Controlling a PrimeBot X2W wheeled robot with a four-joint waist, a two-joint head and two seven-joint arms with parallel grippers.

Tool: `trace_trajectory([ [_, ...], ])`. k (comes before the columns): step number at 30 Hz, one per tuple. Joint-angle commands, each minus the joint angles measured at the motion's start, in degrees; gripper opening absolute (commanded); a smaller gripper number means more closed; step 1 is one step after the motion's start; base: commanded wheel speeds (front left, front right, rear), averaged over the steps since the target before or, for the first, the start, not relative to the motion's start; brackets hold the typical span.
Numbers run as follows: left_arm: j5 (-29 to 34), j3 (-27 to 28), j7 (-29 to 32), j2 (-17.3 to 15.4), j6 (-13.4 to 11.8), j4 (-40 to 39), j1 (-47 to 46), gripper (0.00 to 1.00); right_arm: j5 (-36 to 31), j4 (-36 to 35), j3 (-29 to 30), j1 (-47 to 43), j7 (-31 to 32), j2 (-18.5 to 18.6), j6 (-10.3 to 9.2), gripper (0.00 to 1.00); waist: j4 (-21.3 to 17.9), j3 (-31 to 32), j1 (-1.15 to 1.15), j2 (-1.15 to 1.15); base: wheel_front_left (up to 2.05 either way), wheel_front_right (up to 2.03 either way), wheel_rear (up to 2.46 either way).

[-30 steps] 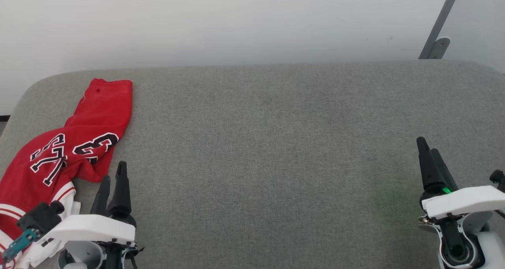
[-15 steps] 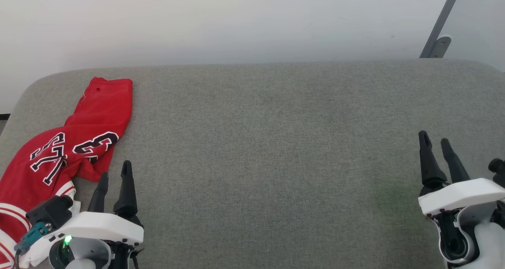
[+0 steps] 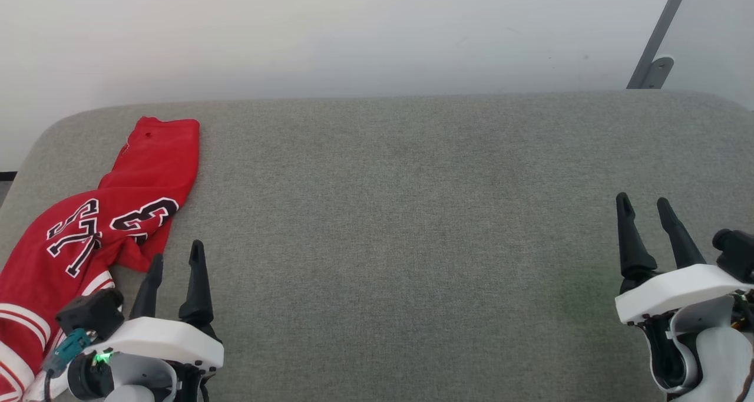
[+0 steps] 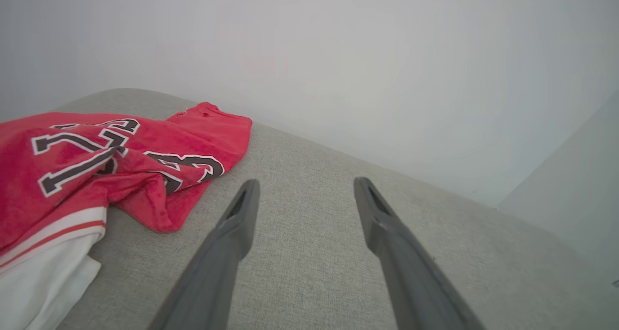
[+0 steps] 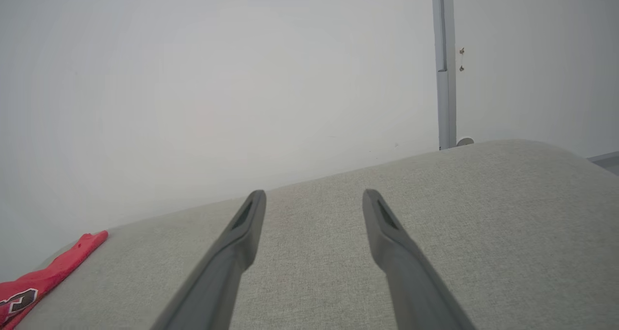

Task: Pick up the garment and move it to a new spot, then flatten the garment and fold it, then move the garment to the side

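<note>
Garment (image 3: 100, 231) - red jersey, crumpled, lettered side up. Black white-edged "23" and letters are broken by folds; white sleeve with red-and-white striped trim at the near end. It lies at 9 o'clock on the grey table (image 3: 412, 213), by the left edge. Left claw (image 3: 176, 253) at 7 o'clock: fingers apart, empty, just beside the fabric. Right claw (image 3: 643, 200) at 4 o'clock - apart, empty.

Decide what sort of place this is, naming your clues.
Probably an indoor test room: a wide grey fabric-covered padded surface against a bare white wall, a crumpled red numbered jersey shirt lying at its left end.
</note>
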State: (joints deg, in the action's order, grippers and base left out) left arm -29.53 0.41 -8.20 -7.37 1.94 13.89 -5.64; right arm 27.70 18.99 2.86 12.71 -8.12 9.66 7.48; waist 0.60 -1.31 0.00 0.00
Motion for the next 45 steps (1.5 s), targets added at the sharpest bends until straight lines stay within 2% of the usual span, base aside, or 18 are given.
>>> trace_trajectory([
  [1,1.71,-0.07,-0.61,-0.47,-0.05,-0.44,-0.65,1.00,-1.69,-0.25,-0.17,1.58,-0.73,0.33,0.01,1.00,-0.03,-0.01,0.00,0.00,0.00,0.00,0.00],
  [14,8.78,-0.31,-2.46,-0.58,-0.28,-0.17,0.22,1.00,-8.40,0.02,-1.83,1.87,-2.53,0.78,0.01,1.00,-0.25,0.05,0.00,0.00,0.00,0.00,0.00],
  [36,17.52,1.74,-5.08,-0.92,1.99,1.74,1.18,1.00,-15.07,2.30,-1.55,2.27,-5.15,1.11,0.01,1.00,-0.12,-0.01,0.00,0.00,0.00,0.00,0.00],
  [45,21.23,2.77,-6.06,-0.07,2.70,3.07,0.78,1.00,-17.89,2.65,-1.18,2.04,-6.09,0.44,0.01,1.00,-0.06,-0.35,0.00,0.00,0.00,0.00,0.00],
])
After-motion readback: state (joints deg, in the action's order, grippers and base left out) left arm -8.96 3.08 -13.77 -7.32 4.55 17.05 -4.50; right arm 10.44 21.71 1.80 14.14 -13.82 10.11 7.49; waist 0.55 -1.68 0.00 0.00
